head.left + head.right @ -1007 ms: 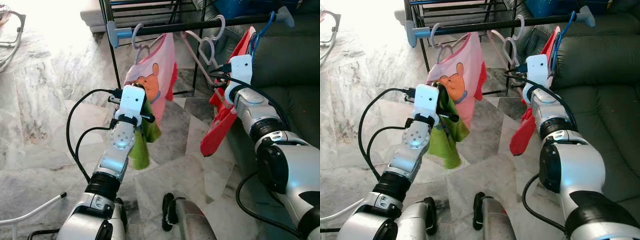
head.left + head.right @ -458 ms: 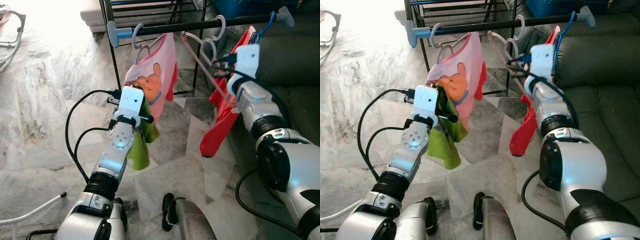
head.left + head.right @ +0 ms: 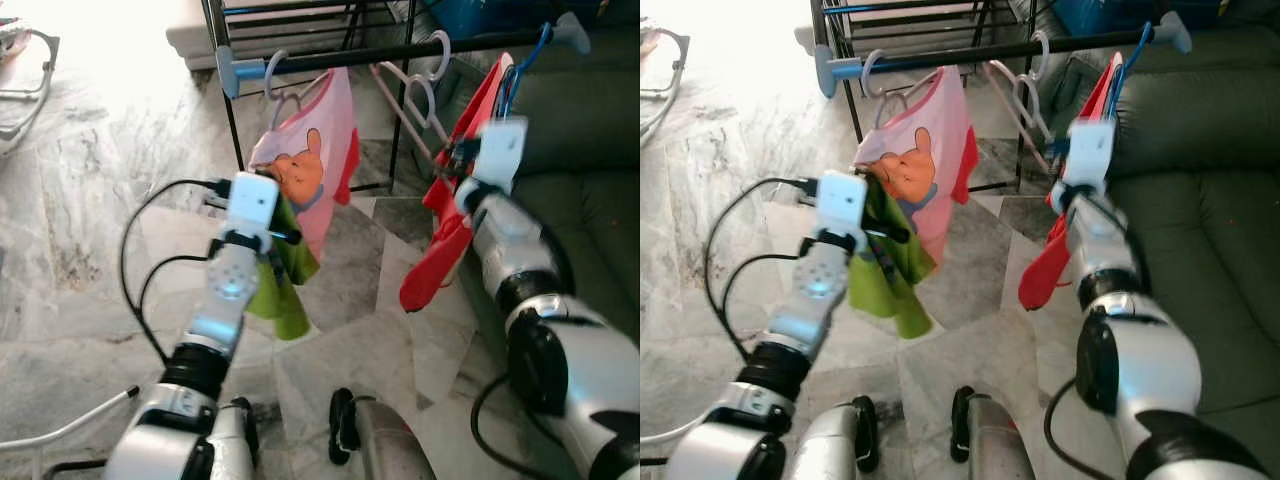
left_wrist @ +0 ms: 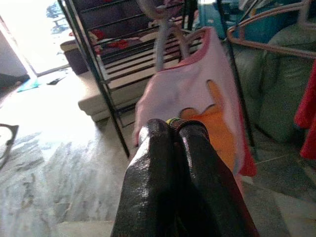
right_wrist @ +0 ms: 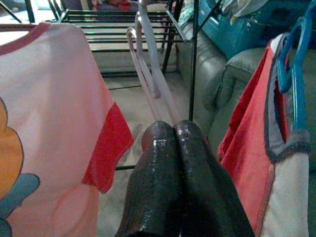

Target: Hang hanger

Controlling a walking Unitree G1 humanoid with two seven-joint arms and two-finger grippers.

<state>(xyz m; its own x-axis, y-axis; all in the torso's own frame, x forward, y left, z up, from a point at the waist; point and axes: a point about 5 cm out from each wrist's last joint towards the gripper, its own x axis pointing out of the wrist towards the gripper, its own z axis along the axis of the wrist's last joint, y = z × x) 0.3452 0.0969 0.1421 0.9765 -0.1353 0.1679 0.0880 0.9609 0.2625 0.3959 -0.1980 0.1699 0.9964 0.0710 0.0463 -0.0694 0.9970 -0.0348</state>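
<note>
Right wrist view: empty pink hanger (image 5: 148,84) hangs from the black rail (image 3: 400,52) of the clothes rack, just beyond the right tool (image 5: 174,129), whose two black fingers are pressed together with nothing visible between them. Whether the fingertips touch the hanger's lower arm cannot be told.

In the left eye view the hanger (image 3: 405,105) sits at about 1 o'clock in frame, between the pink cartoon shirt (image 3: 315,165) at 12 o'clock and the red garment (image 3: 455,215) on a blue hanger (image 3: 520,65) at 2 o'clock. The right tool is raised beside the red garment.

Left tool (image 4: 173,129) is closed, pinching a green garment (image 3: 285,280); a sliver of green shows between the fingertips. This garment droops below the left wrist, in front of the pink shirt.

Dark green sofa (image 3: 590,130) at 3 o'clock; marble floor (image 3: 80,200) underneath.
</note>
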